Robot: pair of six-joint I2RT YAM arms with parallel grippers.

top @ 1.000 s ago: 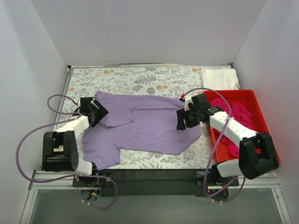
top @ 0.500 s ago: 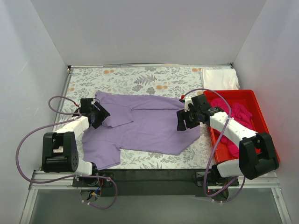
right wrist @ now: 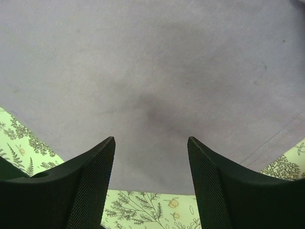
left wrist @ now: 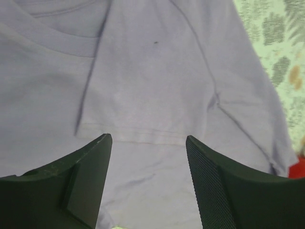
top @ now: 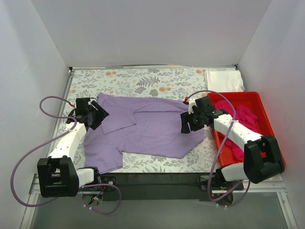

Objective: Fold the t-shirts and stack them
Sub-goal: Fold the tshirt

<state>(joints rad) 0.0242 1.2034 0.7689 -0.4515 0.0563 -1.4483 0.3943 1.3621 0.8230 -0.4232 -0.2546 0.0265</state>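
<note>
Top external: your L gripper & R gripper hover over lavender shirt's left/right edges, both jaws spread.

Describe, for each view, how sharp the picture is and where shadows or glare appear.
Top external: even, soft light, sharp, no glare on the lavender t-shirt. Left wrist: seams slightly blurred, the left gripper's fingers dark against the cloth. Right wrist: a dim shadow on the shirt ahead of the right gripper's fingers; the tablecloth looks greenish.
</note>
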